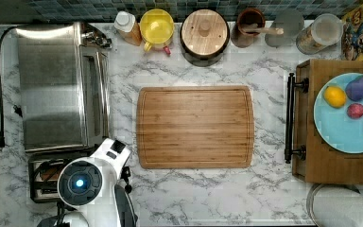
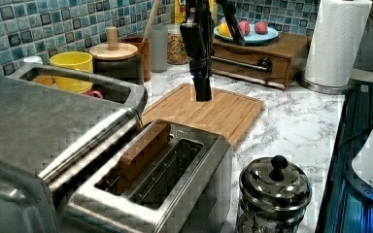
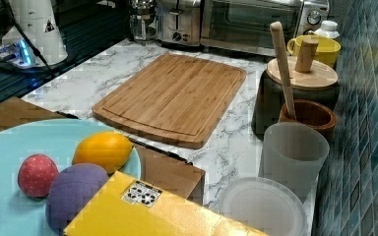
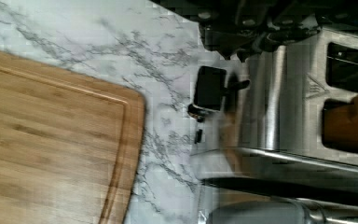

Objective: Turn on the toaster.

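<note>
We see the gripper (image 2: 203,90) hanging near the toaster (image 2: 175,165), perhaps above its lever; its grip unclear.

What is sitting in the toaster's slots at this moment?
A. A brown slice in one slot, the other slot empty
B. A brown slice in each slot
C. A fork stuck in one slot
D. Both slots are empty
A: in the left view the toaster has a brown slice standing in the slot nearer the toaster oven, while the other slot shows only its wire guides.
</note>
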Motion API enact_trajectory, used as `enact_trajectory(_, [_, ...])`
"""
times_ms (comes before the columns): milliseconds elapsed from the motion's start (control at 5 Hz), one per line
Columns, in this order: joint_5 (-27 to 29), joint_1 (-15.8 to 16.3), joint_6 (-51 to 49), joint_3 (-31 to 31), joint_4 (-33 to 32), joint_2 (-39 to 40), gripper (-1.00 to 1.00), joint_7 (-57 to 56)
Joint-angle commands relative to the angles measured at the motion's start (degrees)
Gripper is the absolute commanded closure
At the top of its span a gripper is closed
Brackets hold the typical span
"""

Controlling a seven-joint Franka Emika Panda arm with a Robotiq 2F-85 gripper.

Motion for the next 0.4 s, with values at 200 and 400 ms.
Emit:
enact_trajectory(200, [-2.7,1.1,5.6,5.8,-2.0,3.2,1.00,9.7])
enact_trajectory(400, [-4.7,-1.4,6.8,6.5,-0.6,5.7,1.00,14.7])
